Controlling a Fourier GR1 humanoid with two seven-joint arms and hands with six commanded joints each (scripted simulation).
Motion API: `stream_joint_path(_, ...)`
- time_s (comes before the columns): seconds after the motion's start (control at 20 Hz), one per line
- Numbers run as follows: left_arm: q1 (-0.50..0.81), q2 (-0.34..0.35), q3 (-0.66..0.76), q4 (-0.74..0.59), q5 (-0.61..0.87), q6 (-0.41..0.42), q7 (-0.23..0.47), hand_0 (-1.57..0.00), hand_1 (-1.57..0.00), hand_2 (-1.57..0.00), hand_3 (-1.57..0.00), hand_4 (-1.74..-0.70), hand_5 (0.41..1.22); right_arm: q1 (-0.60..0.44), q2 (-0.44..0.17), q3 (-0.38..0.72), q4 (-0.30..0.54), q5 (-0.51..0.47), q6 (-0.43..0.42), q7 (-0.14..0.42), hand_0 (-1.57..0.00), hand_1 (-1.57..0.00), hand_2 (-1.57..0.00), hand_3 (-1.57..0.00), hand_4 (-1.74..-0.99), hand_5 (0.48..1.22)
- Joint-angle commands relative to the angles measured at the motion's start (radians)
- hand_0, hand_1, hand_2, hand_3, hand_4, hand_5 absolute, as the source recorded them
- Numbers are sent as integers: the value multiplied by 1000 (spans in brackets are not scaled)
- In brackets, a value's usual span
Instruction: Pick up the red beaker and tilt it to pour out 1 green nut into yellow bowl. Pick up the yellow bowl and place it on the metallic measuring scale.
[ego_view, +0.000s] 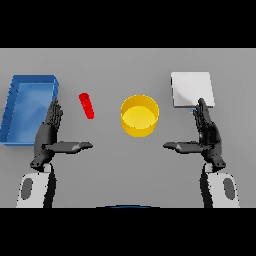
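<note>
A small red beaker (87, 105) stands on the grey table, left of centre. The yellow bowl (140, 116) sits in the middle; I see nothing inside it. At the back right lies the metallic measuring scale (192, 89), a flat pale square. My left hand (49, 134) hovers near the table's left side, below and left of the beaker, fingers straight and thumb pointing inward. My right hand (207, 134) mirrors it on the right, just in front of the scale, open too. Neither hand touches anything. No green nut is visible.
A blue tray (15, 102) with raised walls lies along the left edge, close behind my left hand.
</note>
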Motion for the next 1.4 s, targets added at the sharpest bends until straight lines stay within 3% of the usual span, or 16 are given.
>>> stream_joint_path(0.0, 2, 0, 0, -1, 0, 0, -1, 1, 1, 1, 1, -1151, 599, -2, -1, -2, 1, -1, -1, 1, 1, 1, 1, 1, -1167, 599)
stream_joint_path(0.25, 14, 1, -7, -20, -2, 0, 6, 1, 1, 1, 1, -1151, 599, -31, -16, -20, 30, -13, 6, 10, 1, 1, 1, 1, -1167, 599)
stream_joint_path(0.3, 53, 27, -36, -61, -40, -11, -14, 1, 1, 1, 1, -1151, 599, 9, -57, 23, -8, 101, -26, -74, 1, 1, 1, 1, -1167, 599)
stream_joint_path(0.4, 92, 59, -65, -125, -77, -19, 1, 1, 1, 1, 1, -1158, 599, 52, -81, 75, -51, 218, -61, -119, 1, 1, 1, 1, -1162, 594)
stream_joint_path(0.55, 113, 70, -89, -165, -95, -28, 41, 1, 1, 1, 1, -1163, 600, 84, -72, 109, -87, 282, -88, -82, 1, 1, 1, 1, -1162, 591)
stream_joint_path(0.75, 107, 65, -114, -145, -138, -20, 58, 1, 1, 1, 1, -1159, 602, 86, -74, 101, -95, 256, -73, -84, 1, 1, 1, 1, -1199, 603)
stream_joint_path(1.35, -184, 45, -58, 246, -191, 27, -41, 1, 1, 1, 1, -1262, 668, 87, -77, 96, -116, 223, -48, -107, 1, 1, 1, 1, -1278, 634)
